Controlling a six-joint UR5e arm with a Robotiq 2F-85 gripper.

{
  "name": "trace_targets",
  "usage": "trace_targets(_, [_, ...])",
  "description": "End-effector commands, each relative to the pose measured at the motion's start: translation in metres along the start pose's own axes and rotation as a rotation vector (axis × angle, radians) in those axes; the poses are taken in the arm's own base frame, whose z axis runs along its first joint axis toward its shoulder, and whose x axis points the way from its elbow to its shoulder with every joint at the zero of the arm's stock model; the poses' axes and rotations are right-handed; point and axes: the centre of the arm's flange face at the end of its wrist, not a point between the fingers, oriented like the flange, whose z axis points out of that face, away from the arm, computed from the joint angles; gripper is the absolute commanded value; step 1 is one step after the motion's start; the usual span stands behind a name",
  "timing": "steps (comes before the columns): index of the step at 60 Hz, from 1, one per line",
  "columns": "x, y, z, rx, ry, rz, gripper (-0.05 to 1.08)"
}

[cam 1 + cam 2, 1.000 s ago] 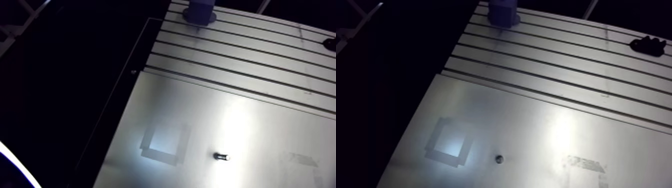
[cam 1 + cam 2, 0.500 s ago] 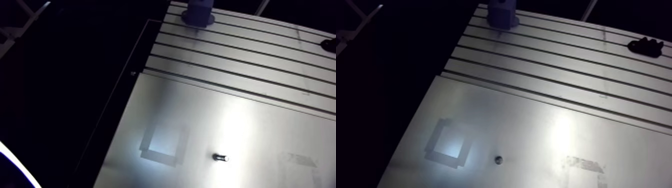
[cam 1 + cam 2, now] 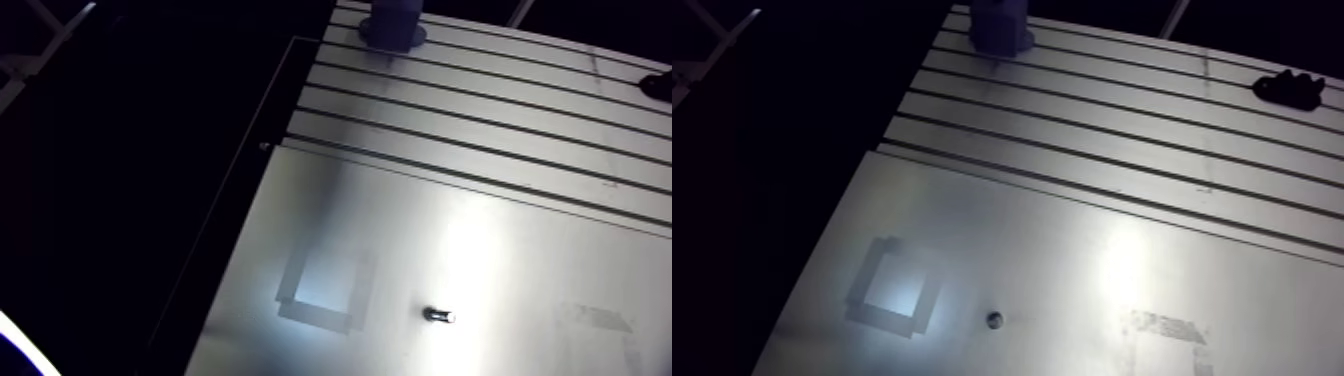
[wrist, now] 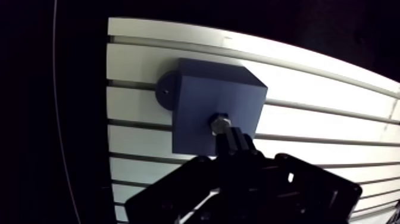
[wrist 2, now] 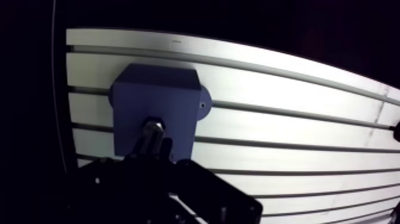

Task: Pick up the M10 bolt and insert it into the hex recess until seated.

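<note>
One blue block (image 4: 217, 104) and one bolt (image 4: 219, 124) were in view. There were two taped square outlines (image 3: 894, 290), one small dark cylinder (image 3: 438, 315) and one black lumpy piece (image 3: 1287, 90). One flat plate (image 3: 500, 250) lay on one slotted table (image 3: 1122, 130).

Dark surroundings, glare patch on table (image 3: 470, 250), overexposed, seemingly bowed in wrist view

A slotted bench (image 3: 480, 110) carries a blue block (image 3: 392, 22) at its far edge. On the near plate (image 3: 500, 250), a tape square (image 3: 322, 290) lies left of a short stud (image 3: 438, 315).
</note>
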Motion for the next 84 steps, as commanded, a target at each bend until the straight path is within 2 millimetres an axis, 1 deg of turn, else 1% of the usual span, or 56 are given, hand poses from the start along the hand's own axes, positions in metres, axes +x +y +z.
trace_targets(1, [0.002,-0.001,0.0,0.007,0.017,-0.004,1.08])
trace_targets(23, [0.002,-0.001,0.0,0.017,0.016,-0.004,1.08])
trace_targets(28, [0.001,-0.001,0.004,0.023,0.009,-0.005,1.08])
trace_targets(51, [0.002,-0.001,0.007,0.026,0.005,-0.005,1.08])
trace_targets(71, [0.002,-0.002,0.006,0.026,0.006,-0.006,1.08])
trace_targets(84, [0.003,-0.001,0.011,0.026,0.0,-0.005,1.08])
